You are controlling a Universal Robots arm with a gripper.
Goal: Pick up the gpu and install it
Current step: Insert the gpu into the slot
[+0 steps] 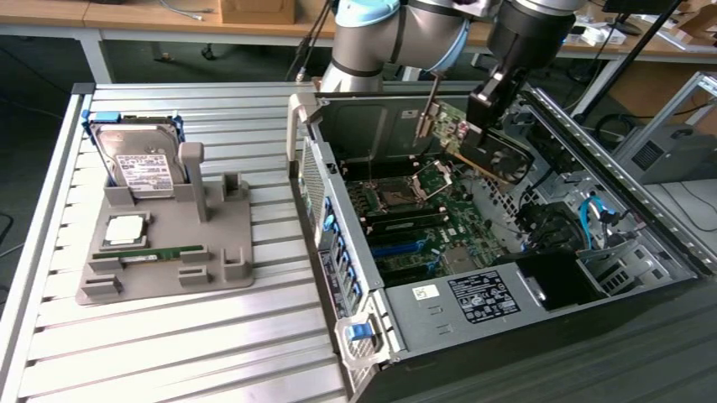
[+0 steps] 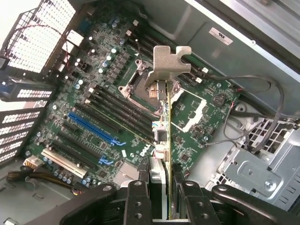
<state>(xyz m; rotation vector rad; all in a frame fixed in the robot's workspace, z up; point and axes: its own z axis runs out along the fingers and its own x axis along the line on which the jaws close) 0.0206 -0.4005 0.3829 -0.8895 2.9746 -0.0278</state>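
Inspector: Largest items?
Clerk: Slatted bench; open computer case lying at the exterior view's right, motherboard exposed.
Inspector: The gpu?
Clerk: The gpu hangs above the motherboard inside the case, bracket end away from the claw, which is clamped on its edge.

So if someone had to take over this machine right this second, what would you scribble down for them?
Tool: shut on the gpu, gripping the card on edge.
Gpu: in the air inside the open computer case, above the motherboard, apparently touching no slot.
Done: card is picked up and over the case.
Left: it is not yet seated; the blue slots look free.
Hard drive and memory stick sit on the grey holder, at the exterior view's left.
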